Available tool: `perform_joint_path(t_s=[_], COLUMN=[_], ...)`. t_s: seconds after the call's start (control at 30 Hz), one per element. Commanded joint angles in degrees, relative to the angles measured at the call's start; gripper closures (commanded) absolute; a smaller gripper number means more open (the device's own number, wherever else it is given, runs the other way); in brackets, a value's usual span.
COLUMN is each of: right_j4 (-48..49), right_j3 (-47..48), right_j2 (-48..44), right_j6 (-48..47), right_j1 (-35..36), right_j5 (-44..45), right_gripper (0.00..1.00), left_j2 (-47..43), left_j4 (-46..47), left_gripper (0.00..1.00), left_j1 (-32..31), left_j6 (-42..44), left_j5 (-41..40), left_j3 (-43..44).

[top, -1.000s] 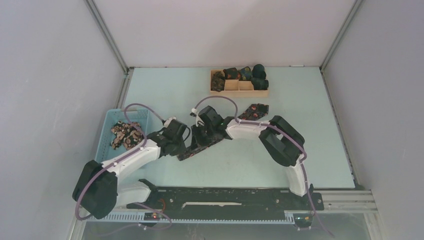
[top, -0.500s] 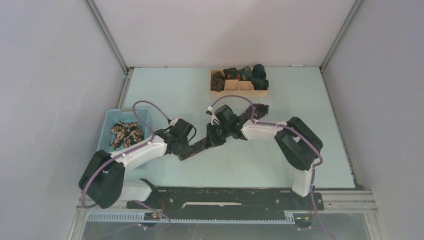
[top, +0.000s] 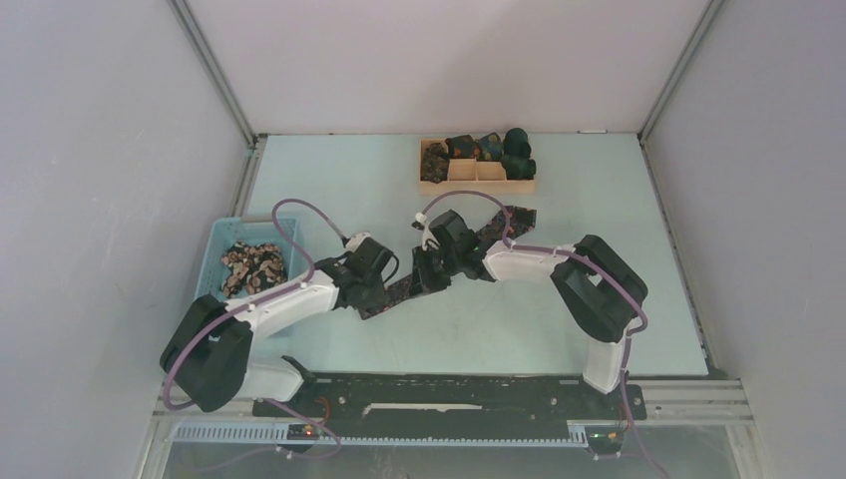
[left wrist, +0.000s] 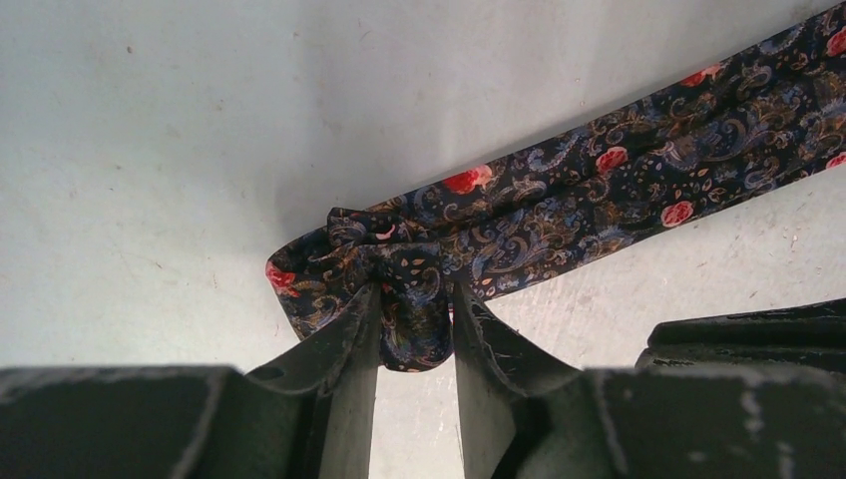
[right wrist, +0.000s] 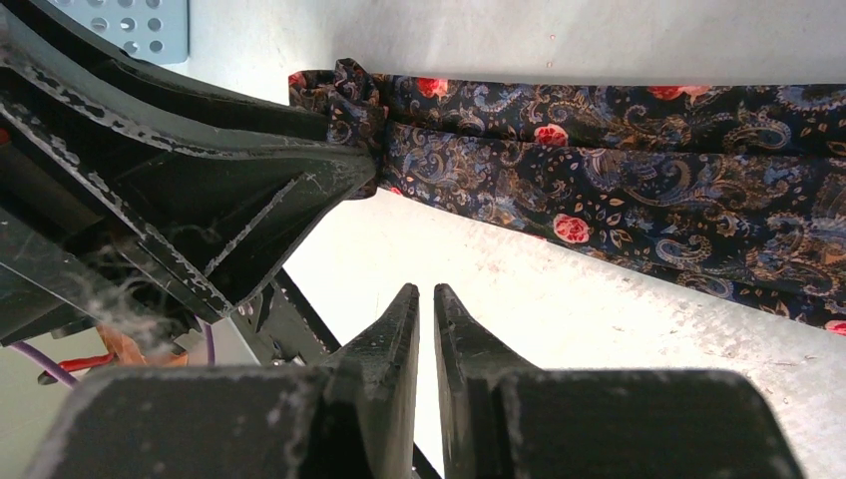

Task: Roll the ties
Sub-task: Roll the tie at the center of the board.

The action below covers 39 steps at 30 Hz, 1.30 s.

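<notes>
Wooden tray (top: 477, 187) sits at the far side of the table (top: 329, 180). Dark rolled ties (top: 517, 150) fill its far compartments. Those at the right end stick up above the rim.

The tie (top: 401, 291) being worked lies flat on the table. It runs on a diagonal from just in front of the tray, toward the near-left. Dark ground with red flowers and tan-blue paisley. Both arms cover its middle stretch.

Left end effector (left wrist: 417, 291) is at the tie's end farthest from the tray. Fingers partway apart. That end is folded back and bunched into a small lump, which sits between the two fingers and touches both inner faces. Cannot tell whether it is pinched or only resting there.

Right end effector (right wrist: 423, 291) is just beside the left one, on its tray side. Fingers nearly together with only a thin slit between them, and nothing in it. Tips point down at bare table just short of the tie's near edge, not touching the fabric.

Light-blue basket (top: 214, 249) is well to the left of the tray and nearer the arms. It holds a tangled heap of loose ties (top: 249, 267).
</notes>
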Motion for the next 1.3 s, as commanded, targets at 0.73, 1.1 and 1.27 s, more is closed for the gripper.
perform_joint_path(t_s=[0.73, 1.1, 1.27], right_j4=[2.9, 2.1, 1.1], right_j3=[0.0, 1.9, 3.8], right_j2=[-3.9, -3.3, -2.5], right_j6=[0.5, 0.6, 0.5], right_j1=[-0.1, 0.7, 1.5], right_j5=[0.5, 0.6, 0.7], right_gripper=[0.85, 0.84, 0.84], left_j2=[-8.1, -16.2, -19.3], left_j4=[7.1, 9.1, 9.1], left_gripper=[0.49, 0.41, 0.40], left_j1=[-1.7, -1.8, -1.6], left_j6=[-3.3, -3.3, -2.9], left_j5=[0.8, -1.2, -1.8], left_j3=[-3.9, -8.1, -9.0])
